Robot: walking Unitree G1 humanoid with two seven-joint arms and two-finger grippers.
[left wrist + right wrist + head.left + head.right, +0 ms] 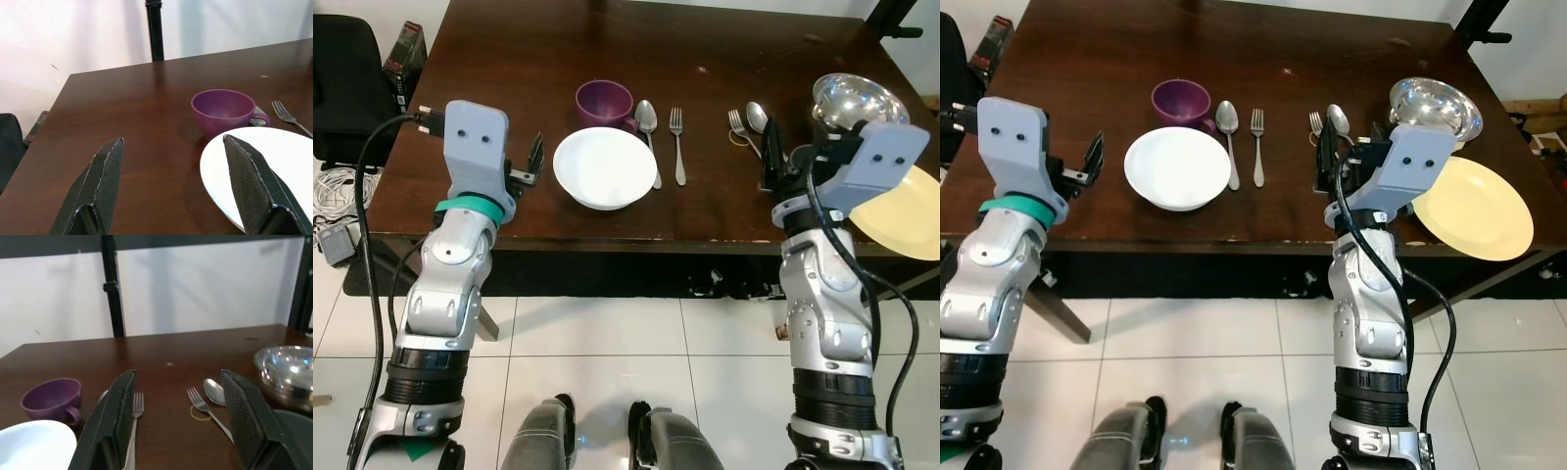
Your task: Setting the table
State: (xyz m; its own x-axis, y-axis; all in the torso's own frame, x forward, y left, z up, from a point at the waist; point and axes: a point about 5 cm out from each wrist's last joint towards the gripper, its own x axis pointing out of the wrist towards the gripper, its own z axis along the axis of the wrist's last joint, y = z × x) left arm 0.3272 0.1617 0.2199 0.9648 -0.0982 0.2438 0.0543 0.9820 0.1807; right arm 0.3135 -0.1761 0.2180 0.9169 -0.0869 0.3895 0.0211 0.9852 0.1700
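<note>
Both claws hovered wide open and empty at the table edge: left gripper left of the white plate, right gripper below the second fork, apparently poised to complete that setting.

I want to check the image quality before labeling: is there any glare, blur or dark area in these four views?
Left eye view: sharp, with bright glare inside the steel bowl and soft sheen on the dark table. Right eye view: equally sharp, same glare. Left wrist view: the white wall is overexposed and the near fingers look soft. Right wrist view: dimmer, slightly soft, wall shadowed at the top.
</note>
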